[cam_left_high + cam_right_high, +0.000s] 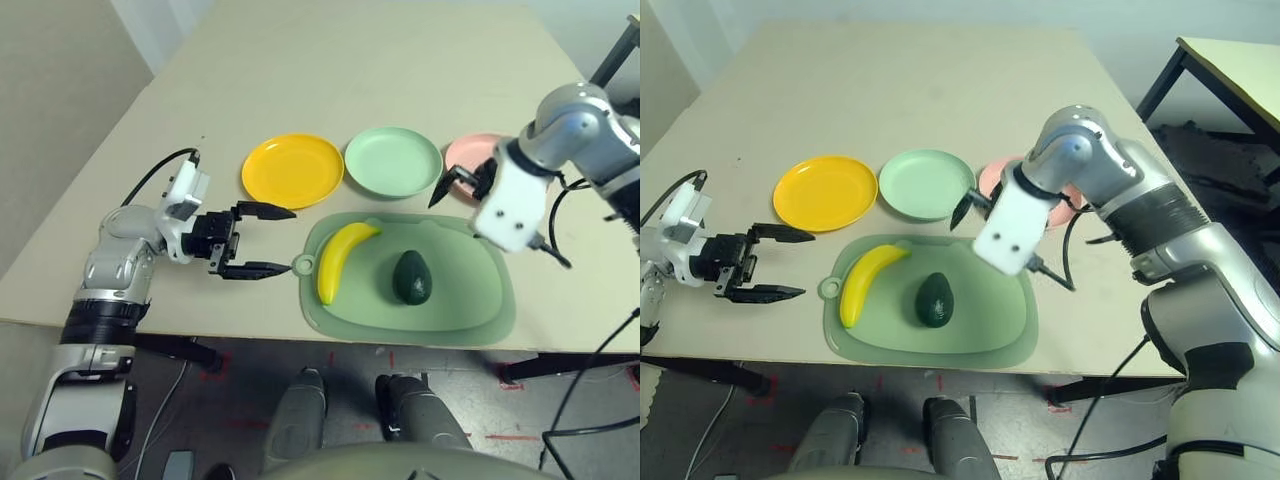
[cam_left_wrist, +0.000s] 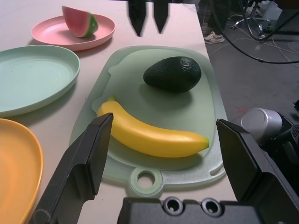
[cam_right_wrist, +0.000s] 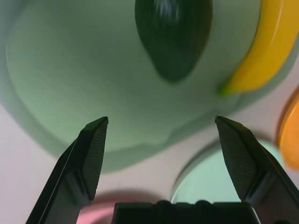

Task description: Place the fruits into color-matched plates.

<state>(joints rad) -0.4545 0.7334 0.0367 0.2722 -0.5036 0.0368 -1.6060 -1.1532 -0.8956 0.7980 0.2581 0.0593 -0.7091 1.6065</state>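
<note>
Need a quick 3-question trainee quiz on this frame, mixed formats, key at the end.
1. True or false: the watermelon wedge already lies on the pink plate.
2. Which fruits lie on the light-green mat? A) banana and avocado B) avocado and watermelon C) banana alone
3. Fill in: the left hand is ____, beside the mat's ring tab.

Key: 1 true. 2 A. 3 open; the right hand above the mat is open too. The yellow plate and green plate hold nothing.
</note>
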